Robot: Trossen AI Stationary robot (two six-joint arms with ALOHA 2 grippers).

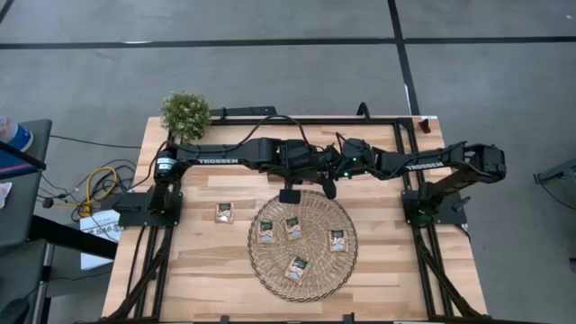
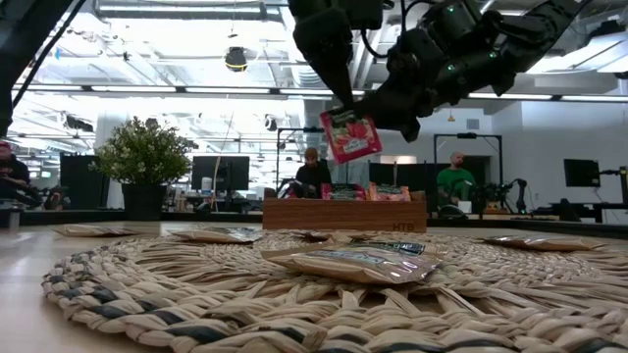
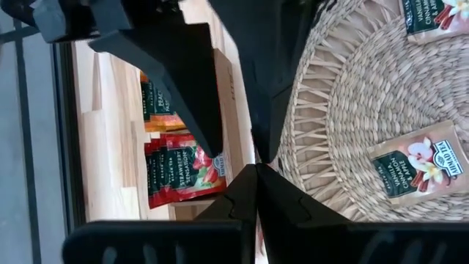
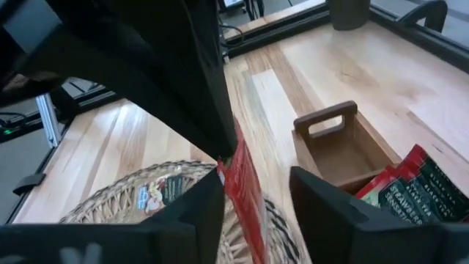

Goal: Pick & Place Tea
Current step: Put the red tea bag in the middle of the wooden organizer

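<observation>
A red tea sachet [image 2: 350,135] hangs in the air above the far edge of the round wicker mat [image 1: 302,243], in front of the wooden tray [image 4: 337,147]. My left gripper [image 3: 256,167] is shut on it from above. My right gripper [image 4: 253,180] is open, with one finger on each side of the hanging sachet [image 4: 245,198]; whether a finger touches it I cannot tell. More red sachets [image 4: 418,192] stand in the tray. Several beige sachets [image 1: 293,228] lie flat on the mat, and one [image 1: 224,212] lies on the table to its left. My left gripper pinches the sachet's upper edge [image 4: 229,158] between its two shut fingers, which slant down from above. The sachet hangs below the fingertips, a little tilted, clear of the mat and the tray.
A potted plant [image 1: 185,112] stands at the table's far left corner. The tray [image 2: 343,211] sits just beyond the mat under both arms. People sit at desks in the room behind the table. Bare wood lies left and right of the mat.
</observation>
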